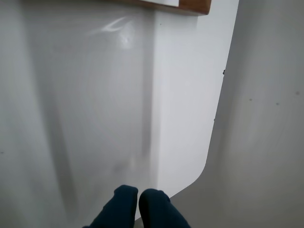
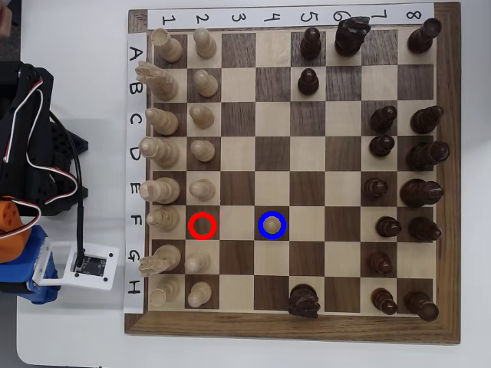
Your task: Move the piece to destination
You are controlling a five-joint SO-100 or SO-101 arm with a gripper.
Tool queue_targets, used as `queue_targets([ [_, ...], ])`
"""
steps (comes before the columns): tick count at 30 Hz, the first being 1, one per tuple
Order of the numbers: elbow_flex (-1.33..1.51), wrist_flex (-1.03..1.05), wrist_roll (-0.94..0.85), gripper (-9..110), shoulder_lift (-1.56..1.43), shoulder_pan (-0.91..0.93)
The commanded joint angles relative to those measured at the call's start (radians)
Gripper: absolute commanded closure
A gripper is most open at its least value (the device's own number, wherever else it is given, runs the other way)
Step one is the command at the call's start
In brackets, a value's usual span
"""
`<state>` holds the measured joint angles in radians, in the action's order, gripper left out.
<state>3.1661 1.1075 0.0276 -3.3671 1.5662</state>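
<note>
Plain white tabletop [image 1: 95, 118] across nearly the whole wrist view, bare and glossy. Nearest, at 6 o'clock there, the dark blue two-finger gripper [image 1: 138, 199], tips pressed together with nothing between them, clenched and empty. Farther off, toward 1 o'clock from those tips, only a corner of the brown wooden chessboard [image 1: 194, 5], so no squares or men under the jaws. From overhead, the arm's white wrist plate [image 2: 80, 264] off the board's 9 o'clock side, just outside row G. Then, roughly at 3 o'clock from that plate and well apart from it, an empty red ring [image 2: 191, 224] on a dark square. Beyond that, the small pale cream round-headed wooden pawn [image 2: 271, 224], upright, long axis pointing up at the camera. Centred inside the blue ring [image 2: 260, 224] on the dark-brown destination square [image 2: 259, 237], so probably already delivered.
</note>
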Motion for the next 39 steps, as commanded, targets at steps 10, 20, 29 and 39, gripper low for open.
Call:
queue_targets([
  [10,-0.043,-0.012,-0.091,101,-0.058,-0.005],
  [20,-0.043,-0.012,-0.021,101,-0.058,0.058],
  [29,-0.043,-0.011,-0.025,101,-0.058,0.058],
  [39,-0.043,-0.011,-0.026,101,-0.058,0.057],
])
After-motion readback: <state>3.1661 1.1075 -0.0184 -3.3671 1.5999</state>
